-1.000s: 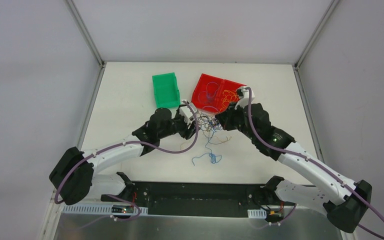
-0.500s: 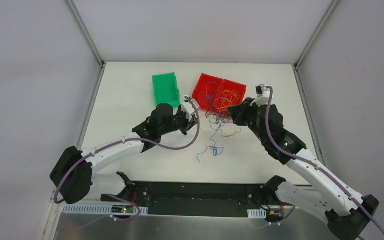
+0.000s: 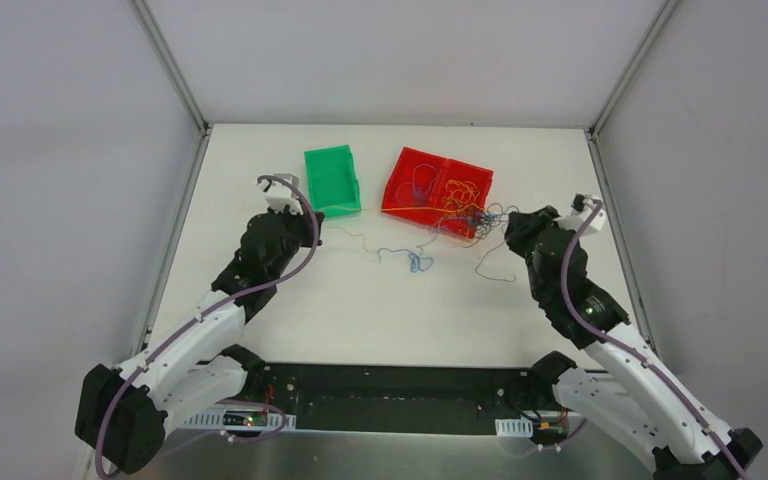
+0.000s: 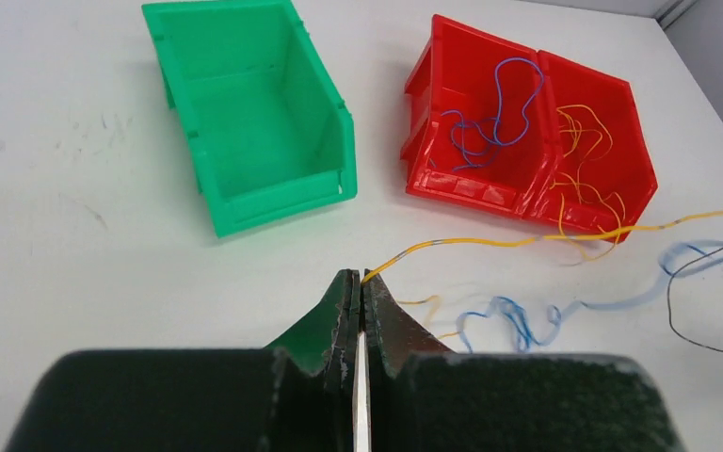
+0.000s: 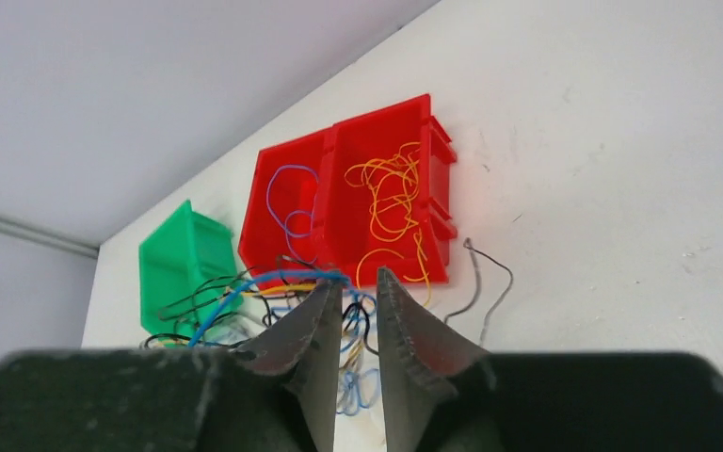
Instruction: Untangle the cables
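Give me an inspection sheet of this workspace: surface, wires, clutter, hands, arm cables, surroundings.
Surface: white table, faint scuffs.
Job's things: knot by red bins; yellow wire runs from left hand towards it; blue strand loose on table.
Clutter: green bin empty; red bins hold sorted wires, blue in one, yellow in the other.
Hands: left hand shut on yellow wire; right hand slightly open at knot.
Cables: purple cables along both arms.
Surroundings: grey walls, metal frame.

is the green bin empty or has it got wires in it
Empty. The left wrist view shows the green bin with a bare floor; only the red bins hold wires.
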{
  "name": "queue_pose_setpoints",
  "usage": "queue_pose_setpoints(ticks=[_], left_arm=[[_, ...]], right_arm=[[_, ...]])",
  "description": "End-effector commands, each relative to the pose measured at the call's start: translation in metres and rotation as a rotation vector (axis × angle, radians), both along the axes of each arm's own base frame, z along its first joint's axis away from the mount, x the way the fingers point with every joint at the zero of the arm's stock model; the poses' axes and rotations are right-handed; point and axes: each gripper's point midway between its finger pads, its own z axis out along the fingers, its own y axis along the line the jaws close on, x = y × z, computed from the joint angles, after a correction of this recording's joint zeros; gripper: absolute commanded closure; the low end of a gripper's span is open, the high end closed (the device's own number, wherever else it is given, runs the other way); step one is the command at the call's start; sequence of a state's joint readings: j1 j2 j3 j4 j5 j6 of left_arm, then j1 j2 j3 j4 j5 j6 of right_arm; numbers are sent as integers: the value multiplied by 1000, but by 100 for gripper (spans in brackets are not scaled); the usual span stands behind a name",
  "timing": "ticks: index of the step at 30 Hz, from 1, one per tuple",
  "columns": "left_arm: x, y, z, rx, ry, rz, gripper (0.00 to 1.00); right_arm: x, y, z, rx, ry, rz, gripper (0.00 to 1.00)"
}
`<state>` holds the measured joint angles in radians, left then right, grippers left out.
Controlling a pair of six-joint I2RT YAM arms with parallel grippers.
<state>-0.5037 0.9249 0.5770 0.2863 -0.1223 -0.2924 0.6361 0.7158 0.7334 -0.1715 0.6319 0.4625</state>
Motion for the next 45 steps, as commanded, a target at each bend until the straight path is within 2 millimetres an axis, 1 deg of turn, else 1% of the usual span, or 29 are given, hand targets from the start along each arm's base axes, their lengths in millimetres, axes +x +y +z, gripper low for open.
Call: queue_pose_setpoints(ticks=[1, 2, 3, 4, 8, 10, 11, 12, 14, 15, 16, 17, 19, 20, 22, 23, 25, 26, 29, 31, 33, 35, 38, 42, 45], left_arm=[[-1, 7, 5, -47, 3, 39, 100], [0, 5, 3, -50, 14, 34, 100], [2, 7, 1, -54, 26, 53, 100], [2, 8, 0, -50, 30, 59, 100], [0, 16, 1, -51, 25, 96, 100], [-3, 15, 7, -57, 2, 77, 100], [-4, 11, 10, -57, -3, 49, 100], [-6, 2, 14, -62, -8, 2, 100], [-11, -17, 22, -68, -21, -113, 100], [-14, -28, 26, -75, -26, -176, 100], [-17, -37, 30, -74, -28, -230, 100], [-20, -46, 34, -74, -34, -278, 100], [-25, -62, 39, -71, -27, -358, 100], [-29, -70, 41, -69, -17, -399, 100], [-36, -85, 53, -65, -5, -465, 100], [-42, -91, 59, -62, 2, -496, 100], [-56, -104, 76, -56, 3, -557, 100], [-63, -109, 85, -59, -1, -582, 100], [-80, -117, 116, -91, -22, -643, 100], [-91, -120, 130, -104, -15, -688, 100], [-98, -121, 150, -116, -29, -722, 100], [-105, -122, 164, -124, -37, -753, 100], [-109, -125, 188, -150, -65, -780, 100], [-113, -133, 227, -183, -90, -833, 100], [-108, -126, 260, -186, -141, -783, 100]], right_arm=[[-2, -23, 2, -18, -31, -87, 75], [-2, -20, 2, -23, -31, -65, 77], [-1, -19, 1, -25, -28, -66, 84], [-1, -21, -1, -31, -22, -75, 99], [-1, -26, -2, -34, -17, -102, 100], [-2, -24, -2, -31, -19, -89, 100], [-3, -18, -3, -42, -14, -51, 96], [-3, -6, -5, -55, -5, 25, 81], [-6, 27, -11, -87, 16, 218, 45], [-7, 42, -17, -95, 33, 300, 31], [-7, 55, -22, -105, 52, 372, 23], [-9, 70, -29, -113, 77, 450, 17], [-10, 98, -40, -129, 114, 586, 11], [-14, 113, -45, -155, 113, 668, 11], [-17, 134, -53, -231, 90, 748, 11], [-19, 147, -54, -265, 57, 793, 11], [-24, 163, -60, -332, 37, 851, 12], [-22, 167, -65, -352, 46, 852, 11], [-9, 173, -73, -419, 58, 837, 12], [-3, 178, -78, -438, 65, 829, 12], [5, 182, -84, -458, 67, 806, 11], [13, 181, -90, -477, 73, 774, 11], [17, 183, -100, -490, 81, 767, 11], [25, 184, -116, -511, 118, 740, 13], [25, 183, -126, -504, 155, 725, 17]])
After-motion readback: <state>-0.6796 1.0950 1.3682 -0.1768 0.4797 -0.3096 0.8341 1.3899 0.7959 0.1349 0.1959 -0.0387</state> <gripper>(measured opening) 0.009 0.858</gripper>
